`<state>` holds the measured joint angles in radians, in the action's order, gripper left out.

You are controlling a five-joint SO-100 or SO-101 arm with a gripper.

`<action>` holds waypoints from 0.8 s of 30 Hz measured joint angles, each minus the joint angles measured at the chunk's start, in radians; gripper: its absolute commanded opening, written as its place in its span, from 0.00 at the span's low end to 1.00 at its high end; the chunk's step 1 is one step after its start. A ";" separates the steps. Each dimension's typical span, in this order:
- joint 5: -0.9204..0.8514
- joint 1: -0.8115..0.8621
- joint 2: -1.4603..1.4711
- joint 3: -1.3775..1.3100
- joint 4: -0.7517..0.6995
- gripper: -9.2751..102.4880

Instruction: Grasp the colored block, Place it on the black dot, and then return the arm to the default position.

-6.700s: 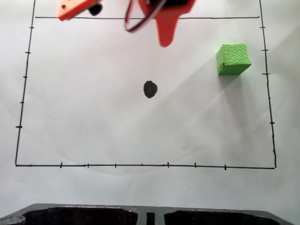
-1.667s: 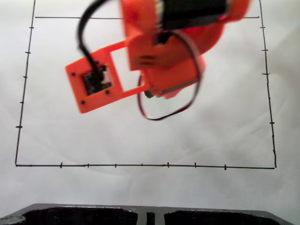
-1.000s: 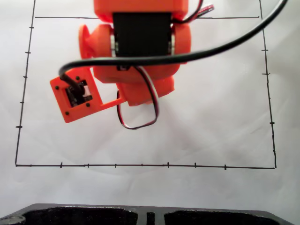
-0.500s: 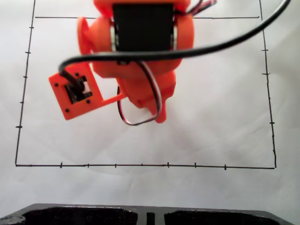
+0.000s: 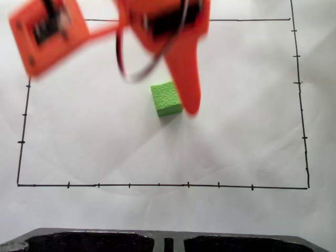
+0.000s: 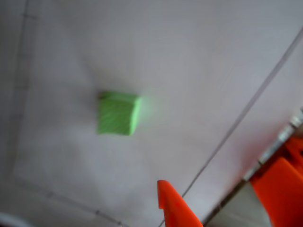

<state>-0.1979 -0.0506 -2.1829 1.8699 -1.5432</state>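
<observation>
The green colored block (image 5: pixel 166 98) sits by itself on the white paper near the middle of the drawn rectangle in the fixed view. The black dot is hidden. Blurred with motion, the orange arm (image 5: pixel 157 21) hangs over the top of that view. Its tapered finger (image 5: pixel 186 73) points down, with its tip just right of the block and apart from it. In the wrist view the block (image 6: pixel 118 113) lies free on the paper, up and left of my gripper (image 6: pixel 220 189). The jaws stand apart with nothing between them.
A thin black border line with tick marks (image 5: pixel 157 185) frames the work area on the white paper. A dark moulded part (image 5: pixel 168 241) runs along the bottom edge of the fixed view. The arm's orange camera bracket (image 5: pixel 47 31) hangs at the top left.
The arm has swung up and back toward the top of the fixed view, uncovering the green block at the centre. At first the block lay at the upper right, with the dot in plain sight.
</observation>
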 measured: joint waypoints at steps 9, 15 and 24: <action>-0.083 0.034 -0.462 0.290 0.055 0.08; -0.051 0.054 -0.658 0.442 0.081 0.08; -0.071 0.060 -0.966 0.802 0.253 0.08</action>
<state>-0.2684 0.0092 -3.1493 2.6722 -1.2901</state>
